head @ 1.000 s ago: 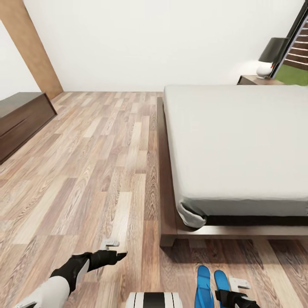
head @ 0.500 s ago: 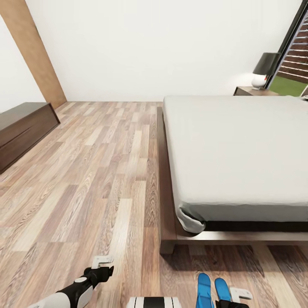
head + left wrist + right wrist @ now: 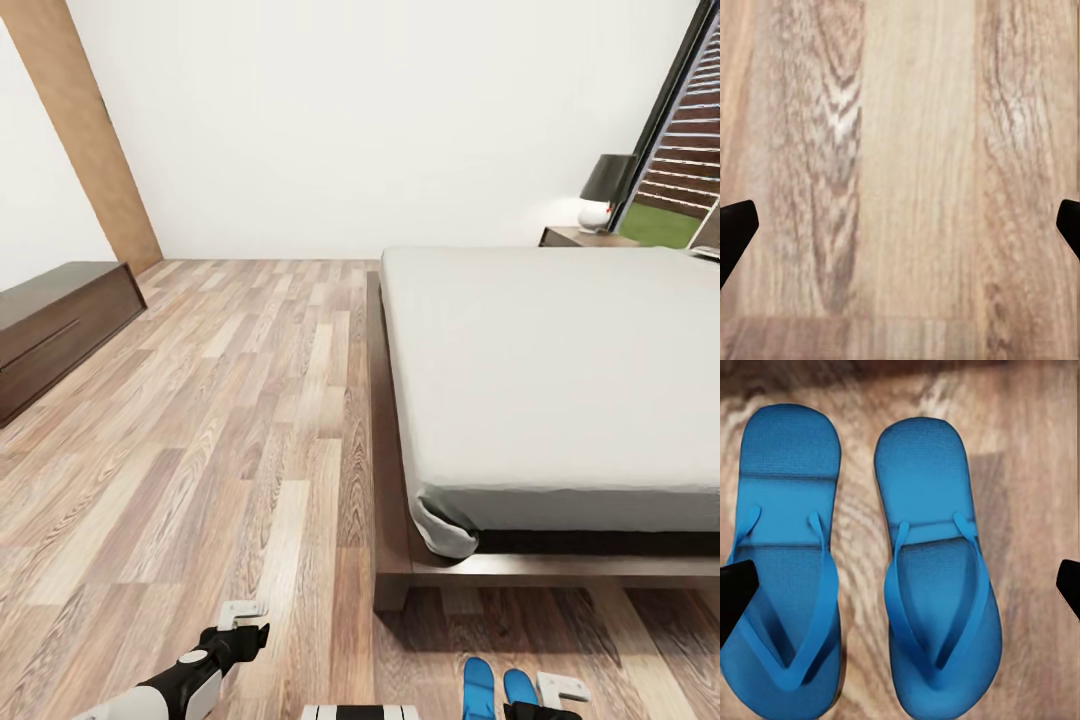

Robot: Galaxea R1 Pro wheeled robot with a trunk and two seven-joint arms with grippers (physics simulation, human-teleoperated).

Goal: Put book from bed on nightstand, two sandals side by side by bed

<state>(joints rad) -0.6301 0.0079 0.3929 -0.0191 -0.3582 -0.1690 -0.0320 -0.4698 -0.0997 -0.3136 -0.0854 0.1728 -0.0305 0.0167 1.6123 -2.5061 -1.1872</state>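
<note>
Near bed (image 3: 560, 370) foot, on plank floor (image 3: 220, 420): your two sandals (image 3: 862, 562) side by side, under right gripper (image 3: 900, 585), jaws spread. Left gripper (image 3: 900, 225) spread, empty.

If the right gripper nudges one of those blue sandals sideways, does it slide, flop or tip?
Probably slides: each of the sandals lies flat on the wood floor, too low to tip. They look thin, so likely light, and may flop if lifted by an edge. A nudge could shove one against its neighbour, since the gap between them is narrow.
</note>
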